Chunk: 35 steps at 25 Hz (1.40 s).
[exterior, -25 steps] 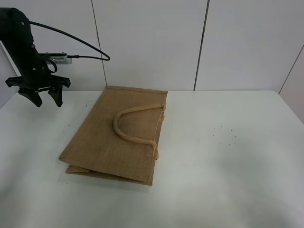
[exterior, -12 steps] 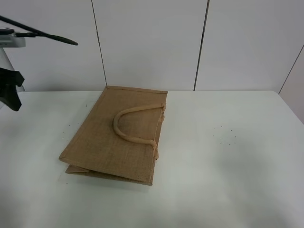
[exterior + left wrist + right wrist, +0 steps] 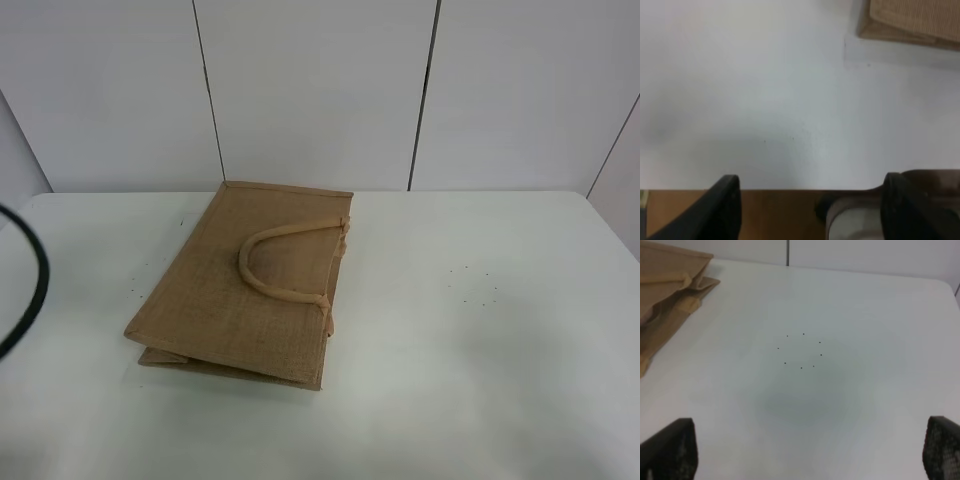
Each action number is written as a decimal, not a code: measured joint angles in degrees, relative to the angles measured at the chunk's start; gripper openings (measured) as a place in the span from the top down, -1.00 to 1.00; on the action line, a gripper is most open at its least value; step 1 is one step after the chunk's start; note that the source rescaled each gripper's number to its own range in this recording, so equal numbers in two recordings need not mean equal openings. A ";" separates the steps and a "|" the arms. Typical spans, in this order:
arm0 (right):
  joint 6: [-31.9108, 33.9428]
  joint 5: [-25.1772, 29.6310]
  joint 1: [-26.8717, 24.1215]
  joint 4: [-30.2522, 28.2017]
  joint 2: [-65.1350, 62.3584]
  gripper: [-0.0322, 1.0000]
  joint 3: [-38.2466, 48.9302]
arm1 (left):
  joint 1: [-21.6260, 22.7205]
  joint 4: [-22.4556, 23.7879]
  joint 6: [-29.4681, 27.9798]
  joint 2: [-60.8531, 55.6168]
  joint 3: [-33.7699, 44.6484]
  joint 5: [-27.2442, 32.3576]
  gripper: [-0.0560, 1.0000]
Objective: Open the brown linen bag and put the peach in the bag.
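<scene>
The left arm has pulled back off the table edge — only its cable (image 3: 25,290) shows from above. Both the left gripper (image 3: 810,210) and right gripper (image 3: 810,450) hang wide and empty. The bag (image 3: 250,285) lies flat, unopened; the peach is nowhere visible.

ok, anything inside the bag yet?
Can't see inside. The bag lies flat and closed on the table, one handle looped on top. Its inside is covered by the top panel. No peach shows in any view.
</scene>
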 joint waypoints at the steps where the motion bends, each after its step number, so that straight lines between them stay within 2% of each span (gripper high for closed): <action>1: 0.00 0.00 0.00 0.00 0.00 -1.00 0.00 | 0.00 0.00 0.05 -3.29 2.55 -0.64 -0.67; 6: -0.01 0.00 0.00 0.00 0.00 -1.00 0.00 | 0.00 -0.25 0.25 -16.58 10.45 -2.35 -0.67; 19: -0.01 0.00 0.00 0.00 0.00 -1.00 0.00 | 0.00 -1.06 0.57 -33.91 10.64 -3.57 -0.67; 35: -0.01 0.00 0.00 0.17 0.00 -1.00 0.00 | 0.00 -1.31 0.62 -34.63 10.64 -3.57 -0.67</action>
